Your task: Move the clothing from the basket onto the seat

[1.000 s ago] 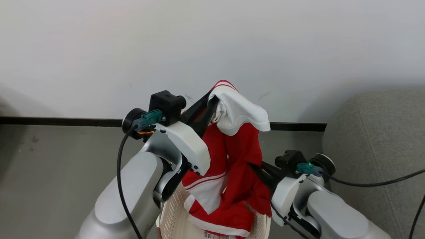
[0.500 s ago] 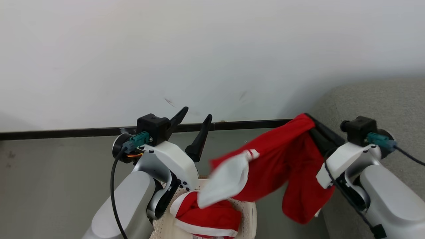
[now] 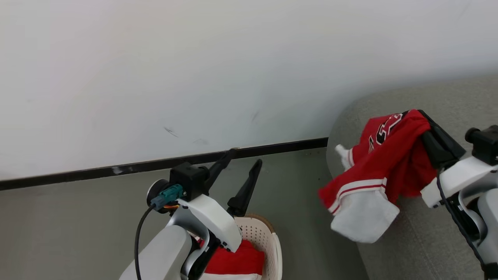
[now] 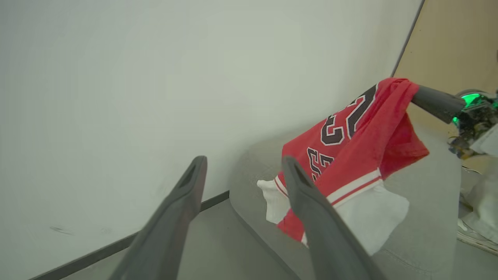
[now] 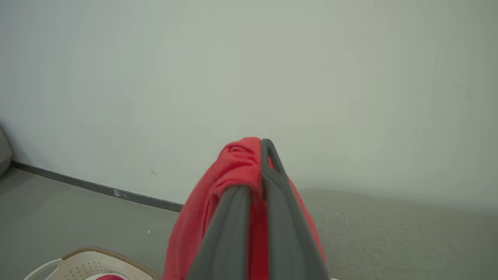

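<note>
Now that the left claw [image 3: 246,155] has sprung apart and let go, the jersey [image 3: 383,163] hangs from the right claw [image 3: 426,118] alone, clamped tight and swung across above the seat [image 3: 428,233], while another red garment [image 3: 233,260] waits in the basket [image 3: 268,237].

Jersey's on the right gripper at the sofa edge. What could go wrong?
1. The jersey dangles from the right gripper at the seat's rounded edge; released here, it may slide off.
2. More red clothing sits in the basket, partly hidden, beneath the open left gripper; a grab may miss.
</note>
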You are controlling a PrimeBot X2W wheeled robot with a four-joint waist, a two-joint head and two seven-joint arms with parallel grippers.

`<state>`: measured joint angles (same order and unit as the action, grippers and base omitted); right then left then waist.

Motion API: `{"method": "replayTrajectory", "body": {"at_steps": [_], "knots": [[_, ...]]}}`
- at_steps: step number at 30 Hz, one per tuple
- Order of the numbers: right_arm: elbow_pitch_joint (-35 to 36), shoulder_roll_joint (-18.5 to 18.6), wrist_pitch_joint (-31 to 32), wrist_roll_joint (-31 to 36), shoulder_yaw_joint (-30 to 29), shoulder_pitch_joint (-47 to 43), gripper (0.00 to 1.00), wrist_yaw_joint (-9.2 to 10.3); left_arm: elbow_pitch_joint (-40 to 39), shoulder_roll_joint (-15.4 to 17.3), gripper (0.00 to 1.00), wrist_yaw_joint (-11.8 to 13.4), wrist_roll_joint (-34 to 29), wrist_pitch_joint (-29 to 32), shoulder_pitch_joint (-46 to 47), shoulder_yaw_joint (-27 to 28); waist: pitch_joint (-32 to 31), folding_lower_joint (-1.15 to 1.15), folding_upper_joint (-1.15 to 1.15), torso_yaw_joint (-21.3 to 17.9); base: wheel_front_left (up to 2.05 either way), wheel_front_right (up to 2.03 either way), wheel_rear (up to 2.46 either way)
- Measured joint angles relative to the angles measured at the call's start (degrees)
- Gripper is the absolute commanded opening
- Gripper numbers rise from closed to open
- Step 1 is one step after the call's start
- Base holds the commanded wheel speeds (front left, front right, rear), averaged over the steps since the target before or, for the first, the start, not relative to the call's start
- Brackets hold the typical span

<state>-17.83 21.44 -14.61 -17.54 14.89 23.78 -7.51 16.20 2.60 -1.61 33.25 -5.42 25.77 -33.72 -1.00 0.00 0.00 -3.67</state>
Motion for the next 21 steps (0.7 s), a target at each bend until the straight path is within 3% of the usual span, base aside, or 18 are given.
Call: {"method": "replayTrajectory", "body": {"at_steps": [10,21], "knots": [[3.42,2.36,0.00,0.62,-5.97,-6.16,0.00,0.00,-0.68,-0.13,1.00,-2.56,0.62,-2.20,-2.70,-3.77,-0.90,0.00,0.00,-4.49,0.00,0.00,0.00],[8.03,3.47,0.00,1.59,-8.53,-11.90,0.00,0.00,-1.25,-0.21,1.00,-2.86,0.64,-4.08,-3.19,-5.86,-1.37,0.00,0.00,-9.94,0.00,0.00,0.00]]}}
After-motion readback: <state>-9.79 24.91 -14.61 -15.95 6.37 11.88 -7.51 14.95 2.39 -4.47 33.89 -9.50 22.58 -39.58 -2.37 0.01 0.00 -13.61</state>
